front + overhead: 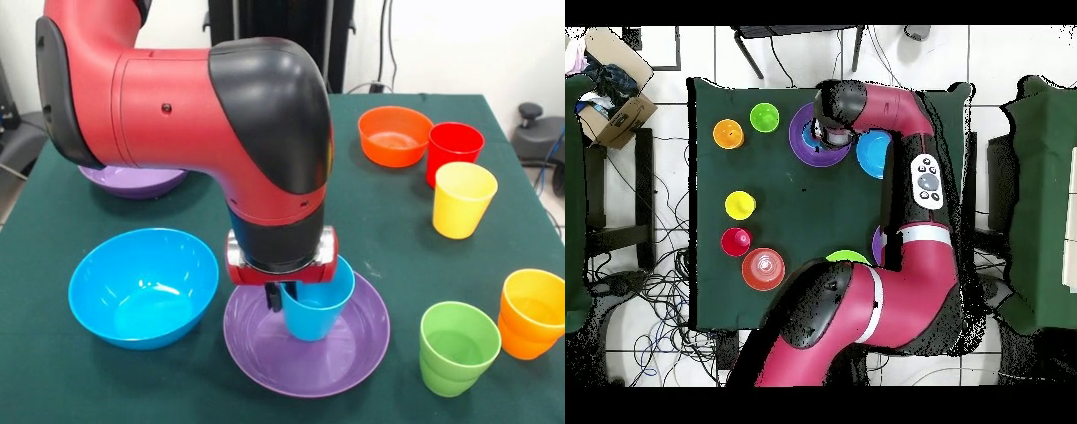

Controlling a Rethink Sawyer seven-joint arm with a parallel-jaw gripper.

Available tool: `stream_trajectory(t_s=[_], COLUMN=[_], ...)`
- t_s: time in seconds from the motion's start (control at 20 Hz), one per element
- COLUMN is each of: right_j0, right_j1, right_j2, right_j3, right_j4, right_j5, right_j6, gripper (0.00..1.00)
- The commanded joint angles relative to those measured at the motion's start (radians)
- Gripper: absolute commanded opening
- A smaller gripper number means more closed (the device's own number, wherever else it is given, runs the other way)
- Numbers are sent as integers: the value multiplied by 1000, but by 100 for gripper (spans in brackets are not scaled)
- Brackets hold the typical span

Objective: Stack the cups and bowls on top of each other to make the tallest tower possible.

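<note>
Dark green cloth (397, 221) covers a table set on white tiles (685, 330) strewn with cables. At its front, the gripper (282, 296) is clamped on a blue cup's (313, 309) rim, inside a purple bowl (353, 353).

Blue cup (313, 309) stands upright in the near purple bowl (353, 353); blue bowl (141, 287), second purple bowl (132, 183), orange bowl (393, 135) and remaining cups sit apart

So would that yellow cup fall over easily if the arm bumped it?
Probably. The yellow cup stands upright on its narrower end, tapering downward, so a knock near the rim might tip it. It looks like thin glossy plastic, likely light and a bit slippery. Once on its side, it would probably roll in a curve.
</note>
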Motion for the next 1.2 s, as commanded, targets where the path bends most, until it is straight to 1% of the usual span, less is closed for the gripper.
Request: stream_trajectory(t_s=[0.05, 0.45, 0.7, 0.9, 1.2], right_j0=[-14, -27, -30, -16, -10], right_j1=[-9, -24, -23, -12, 3], right_j2=[38, 44, 55, 57, 70], right_j3=[109, 152, 152, 106, 53], right_j4=[-56, -57, -51, -49, -45], right_j5=[-79, -116, -123, -78, -43], right_j6=[-224, -220, -225, -228, -243], gripper=[0, 0, 0, 0, 0])
